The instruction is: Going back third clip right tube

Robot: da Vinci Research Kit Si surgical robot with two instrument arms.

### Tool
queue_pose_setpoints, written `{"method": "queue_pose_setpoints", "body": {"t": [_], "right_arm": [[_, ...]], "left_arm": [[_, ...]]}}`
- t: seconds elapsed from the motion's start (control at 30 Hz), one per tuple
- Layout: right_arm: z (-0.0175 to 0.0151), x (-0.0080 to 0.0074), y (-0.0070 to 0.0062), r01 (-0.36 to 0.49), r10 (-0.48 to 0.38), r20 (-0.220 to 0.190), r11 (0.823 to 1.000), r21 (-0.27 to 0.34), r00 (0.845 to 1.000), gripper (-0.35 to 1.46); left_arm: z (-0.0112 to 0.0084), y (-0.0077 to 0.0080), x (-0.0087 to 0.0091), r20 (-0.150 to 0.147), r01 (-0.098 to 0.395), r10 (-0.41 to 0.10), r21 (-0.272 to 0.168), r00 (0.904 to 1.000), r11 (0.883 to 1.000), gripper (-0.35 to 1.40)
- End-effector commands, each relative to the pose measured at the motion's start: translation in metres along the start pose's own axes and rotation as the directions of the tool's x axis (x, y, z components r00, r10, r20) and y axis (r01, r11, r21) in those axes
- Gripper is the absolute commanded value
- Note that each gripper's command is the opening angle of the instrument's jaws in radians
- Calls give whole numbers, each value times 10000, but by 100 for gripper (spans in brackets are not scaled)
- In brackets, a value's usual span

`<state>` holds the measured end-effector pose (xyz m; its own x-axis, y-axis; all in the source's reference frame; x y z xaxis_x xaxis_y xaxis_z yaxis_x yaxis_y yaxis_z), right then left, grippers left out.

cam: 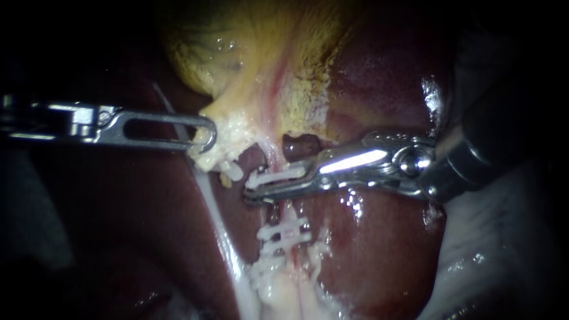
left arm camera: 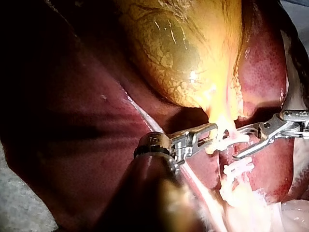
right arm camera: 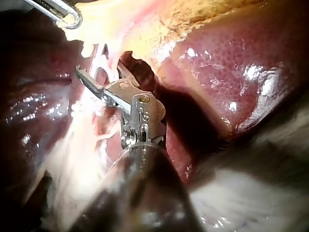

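Slender steel left instrument (cam: 203, 141), slotted jaws, shaft entering from the left; jaws closed on a tuft of pale fatty tissue (cam: 228, 133) at the neck of the yellow-green, net-veined gallbladder (cam: 213, 47), which lies at the far side of the scene; slender steel right instrument (cam: 252, 188), two slim hook-tipped jaws, shaft entering from the right; jaws parted by a narrow gap, one on each side of the right tube (cam: 289, 210), a thin pink cord running from the gallbladder's neck toward the near side; jaws grip nothing; white plastic clip (cam: 278, 175), set crosswise on that tube, lying between the parted jaws and close against the far one; two further white clips (cam: 285, 229), side by side across the same tube, on the near side of the first and just apart from it; dark red glossy liver (cam: 379, 255), beneath the tube and on both sides of it.
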<state>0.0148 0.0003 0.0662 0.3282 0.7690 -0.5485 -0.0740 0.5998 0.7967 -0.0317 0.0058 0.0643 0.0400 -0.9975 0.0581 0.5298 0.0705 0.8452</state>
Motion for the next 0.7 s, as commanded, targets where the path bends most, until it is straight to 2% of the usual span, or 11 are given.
{"method": "queue_pose_setpoints", "body": {"t": [0.03,0.3,0.7], "right_arm": [[-1,0,0,95,-95,8,10000,-7,10000,50],[-10,-3,1,1051,-1052,59,9945,33,9944,50],[-35,-9,2,2006,-2006,99,9797,39,9796,50]], "left_arm": [[0,0,0,-1,-1,1,0,10000,10000,-35],[-1,0,0,-3,-2,2,1,10000,10000,-35],[-1,0,0,-2,57,-57,2,10000,10000,-35]]}}
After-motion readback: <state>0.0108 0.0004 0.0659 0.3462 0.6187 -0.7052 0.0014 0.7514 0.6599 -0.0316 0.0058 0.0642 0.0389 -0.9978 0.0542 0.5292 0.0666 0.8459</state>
